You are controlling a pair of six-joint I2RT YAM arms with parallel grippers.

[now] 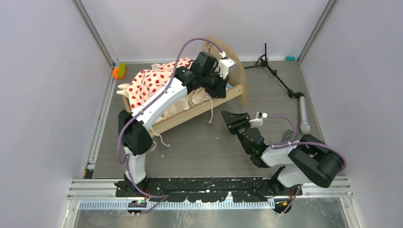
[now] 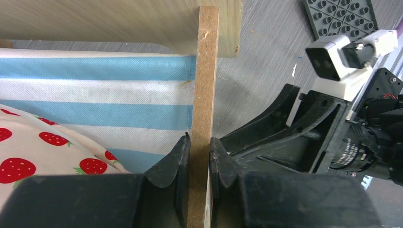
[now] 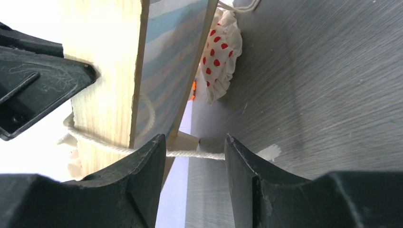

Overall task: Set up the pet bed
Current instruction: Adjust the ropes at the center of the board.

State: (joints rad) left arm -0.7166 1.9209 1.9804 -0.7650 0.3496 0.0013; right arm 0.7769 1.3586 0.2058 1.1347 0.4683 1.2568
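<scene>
Pale lilac walls [image 1: 47,95] on 3 sides, grey brushed floor [image 1: 204,147], perhaps metal, aluminium corner posts [image 1: 95,33].

Pet bed [image 1: 241,83] matt wood; mattress [image 2: 95,90] seemingly woven cloth.

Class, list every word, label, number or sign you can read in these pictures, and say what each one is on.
No word or number here can be read.
Paw print: a sign, not text, on the bed's end board.
White lettering on the black cylinder, left wrist view: too small to read.
</scene>
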